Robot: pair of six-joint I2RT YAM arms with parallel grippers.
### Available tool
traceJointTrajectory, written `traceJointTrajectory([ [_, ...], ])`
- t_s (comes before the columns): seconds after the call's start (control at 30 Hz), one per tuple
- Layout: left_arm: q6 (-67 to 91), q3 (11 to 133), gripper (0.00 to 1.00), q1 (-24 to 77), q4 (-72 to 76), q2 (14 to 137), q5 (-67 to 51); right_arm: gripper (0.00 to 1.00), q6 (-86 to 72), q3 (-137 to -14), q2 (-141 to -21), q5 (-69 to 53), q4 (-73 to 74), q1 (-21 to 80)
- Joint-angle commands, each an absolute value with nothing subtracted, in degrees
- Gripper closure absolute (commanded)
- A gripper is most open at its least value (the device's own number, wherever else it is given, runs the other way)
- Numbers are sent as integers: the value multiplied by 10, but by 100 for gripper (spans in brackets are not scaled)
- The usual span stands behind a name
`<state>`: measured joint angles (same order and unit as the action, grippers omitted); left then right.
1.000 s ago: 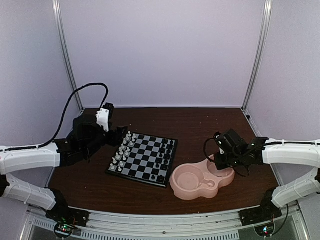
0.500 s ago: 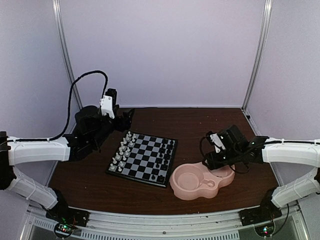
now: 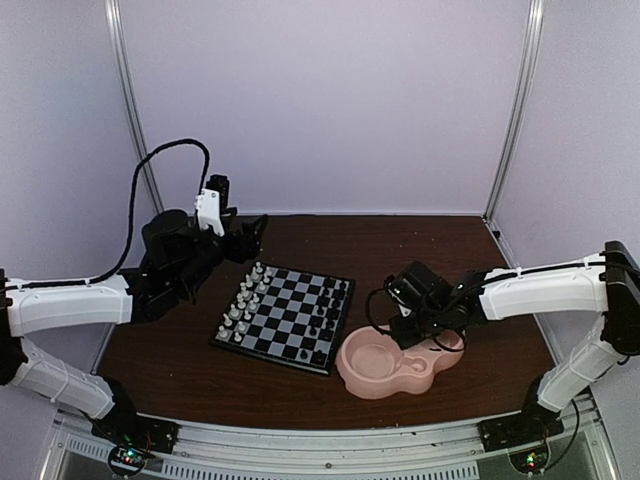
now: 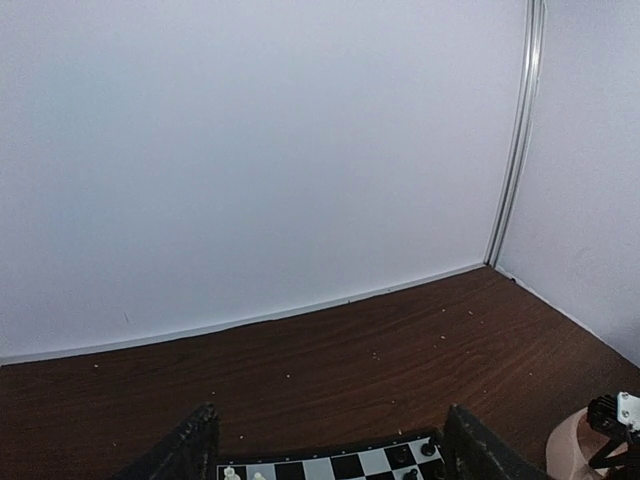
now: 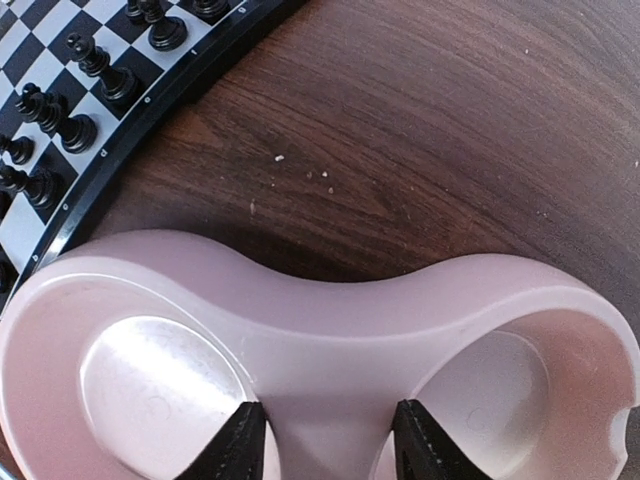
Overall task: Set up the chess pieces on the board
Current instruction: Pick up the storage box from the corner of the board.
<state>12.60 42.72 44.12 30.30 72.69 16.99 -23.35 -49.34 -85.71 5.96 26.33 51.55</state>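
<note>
Now one board (image 3: 288, 312), one pink dish (image 3: 398, 388); left gripper (image 4: 326, 440) agape, right gripper (image 5: 330, 440) of unclear hold

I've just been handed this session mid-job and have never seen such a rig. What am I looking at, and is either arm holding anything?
Two robot arms, each ending in a two-finger gripper, are bolted at the near edge of the brown table. The wide picture comes from a fixed camera above and behind them; the other two come from cameras on the wrists. On it lie a small chessboard, white pieces along its left side and black pieces toward its right, and a pink double-bowl dish with no pieces visible in it. The left gripper hangs open near the chessboard's far-left corner, holding nothing. The right gripper straddles the dish's narrow middle; whether it is clamped there, I cannot tell.
</note>
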Motion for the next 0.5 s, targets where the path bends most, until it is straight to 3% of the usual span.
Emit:
traceJointTrajectory([
  [0.0, 136, 413, 23, 437, 293, 687, 161, 51, -272, -496, -889, 110, 310, 529],
  [0.1, 137, 405, 23, 437, 284, 673, 162, 41, -289, -497, -887, 128, 325, 535],
  [0.2, 138, 404, 23, 437, 279, 665, 163, 38, -298, -495, -884, 130, 332, 538],
  [0.37, 141, 409, 22, 437, 277, 669, 155, 42, -305, -484, -876, 128, 332, 541],
  [0.47, 142, 410, 23, 437, 276, 675, 150, 57, -301, -481, -871, 116, 318, 541],
])
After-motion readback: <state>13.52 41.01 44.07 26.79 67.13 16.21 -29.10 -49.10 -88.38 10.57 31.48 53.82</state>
